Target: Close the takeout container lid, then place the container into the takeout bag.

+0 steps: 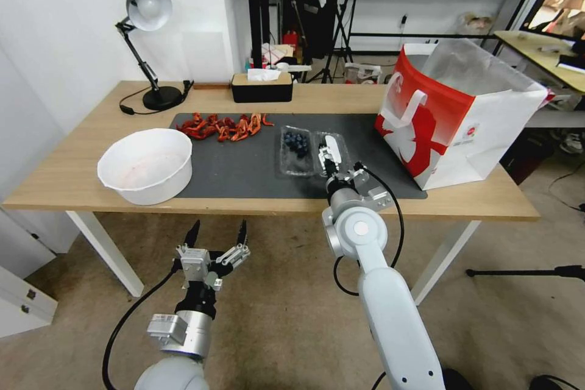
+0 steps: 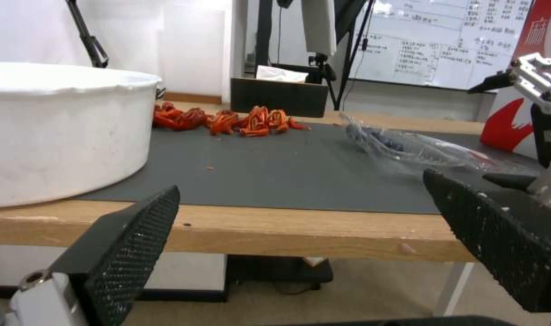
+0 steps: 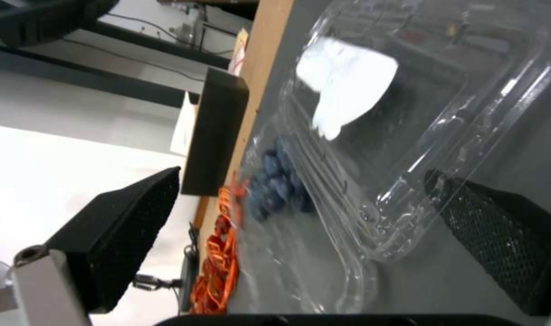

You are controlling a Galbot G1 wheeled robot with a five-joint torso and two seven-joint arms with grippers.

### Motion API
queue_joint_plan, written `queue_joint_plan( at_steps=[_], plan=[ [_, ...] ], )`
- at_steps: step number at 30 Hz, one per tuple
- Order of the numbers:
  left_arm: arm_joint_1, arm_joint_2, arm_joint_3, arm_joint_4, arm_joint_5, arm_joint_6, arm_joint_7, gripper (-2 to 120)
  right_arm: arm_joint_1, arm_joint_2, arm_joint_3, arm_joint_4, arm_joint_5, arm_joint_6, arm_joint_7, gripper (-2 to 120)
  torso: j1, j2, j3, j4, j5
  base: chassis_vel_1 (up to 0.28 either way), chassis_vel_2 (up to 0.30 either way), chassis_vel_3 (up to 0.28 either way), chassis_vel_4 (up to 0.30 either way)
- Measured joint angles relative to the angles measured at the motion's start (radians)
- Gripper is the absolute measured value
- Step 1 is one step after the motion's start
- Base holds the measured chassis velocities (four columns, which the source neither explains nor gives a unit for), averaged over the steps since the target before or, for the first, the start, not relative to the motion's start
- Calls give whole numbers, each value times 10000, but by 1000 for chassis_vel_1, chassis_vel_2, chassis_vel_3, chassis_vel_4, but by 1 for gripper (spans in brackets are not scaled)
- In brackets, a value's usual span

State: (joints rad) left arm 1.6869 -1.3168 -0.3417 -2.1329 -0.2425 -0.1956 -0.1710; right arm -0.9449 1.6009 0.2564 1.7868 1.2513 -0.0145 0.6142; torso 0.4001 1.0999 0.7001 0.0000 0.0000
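The takeout container (image 1: 297, 147) lies open on the dark mat, with blueberries (image 3: 278, 188) in its left half. Its lid (image 1: 333, 147), clear with a white label (image 3: 347, 86), is folded out flat to the right. My right gripper (image 1: 329, 163) is at the lid's near edge, open, and the lid's corner (image 3: 384, 226) sits between the fingers (image 3: 130, 226). I cannot tell whether they touch it. The takeout bag (image 1: 457, 109) stands open at the table's right end. My left gripper (image 1: 217, 234) is held open in front of the table's front edge, holding nothing.
A large white bowl (image 1: 146, 164) stands at the mat's left end. Red crayfish (image 1: 222, 127) lie at the mat's back edge. Behind them are a black tissue box (image 1: 262, 86) and a desk lamp (image 1: 146, 42).
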Motion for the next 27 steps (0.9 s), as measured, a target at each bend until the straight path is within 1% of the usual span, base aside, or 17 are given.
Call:
queue_joint_plan(
  at_steps=[6,9,10,13,14,16,18,20,21,24,27],
  plan=[
    [-6,4,6,22,-8,-5,-6,100,82,0,31,-48,-329,110,-171,100,0,0,0,0,0,0,0,0,0],
    [-7,5,6,24,-15,-11,-12,100,97,-7,-47,-65,-951,159,-430,100,0,0,-1,0,0,0,0,0,0],
    [-7,5,6,24,-15,-11,-12,100,97,-7,-47,-65,-951,159,-430,100,0,0,-1,0,0,0,0,0,0],
    [-7,7,3,30,-18,-22,-19,100,136,-58,-158,-119,-1626,181,-664,100,0,0,-2,0,-1,0,0,0,0],
    [-7,7,3,30,-18,-22,-19,100,136,-58,-158,-119,-1626,181,-664,100,0,0,-2,0,-1,0,0,0,0],
    [-5,7,2,32,-21,-34,-32,100,202,-153,-244,-236,-2210,151,-892,100,0,0,-1,0,0,0,0,0,0],
    [-4,7,2,33,-22,-36,-36,100,222,-188,-272,-274,-2387,126,-971,100,0,0,-1,0,0,0,0,0,0],
    [1,6,3,35,-22,-44,-45,100,265,-320,-379,-420,-3081,96,-1277,100,-1,0,-1,0,0,0,0,0,0],
    [1,6,3,35,-22,-44,-45,100,265,-320,-379,-420,-3081,96,-1277,100,-1,0,-1,0,0,0,0,0,0],
    [3,5,12,40,-18,-57,-64,100,332,-469,-444,-579,-4053,97,-1685,100,0,0,-1,0,0,0,0,0,0],
    [2,5,35,41,-5,-60,-89,100,376,-573,-452,-629,-4445,97,-1862,100,0,0,-1,0,-1,0,0,0,0]
  ],
)
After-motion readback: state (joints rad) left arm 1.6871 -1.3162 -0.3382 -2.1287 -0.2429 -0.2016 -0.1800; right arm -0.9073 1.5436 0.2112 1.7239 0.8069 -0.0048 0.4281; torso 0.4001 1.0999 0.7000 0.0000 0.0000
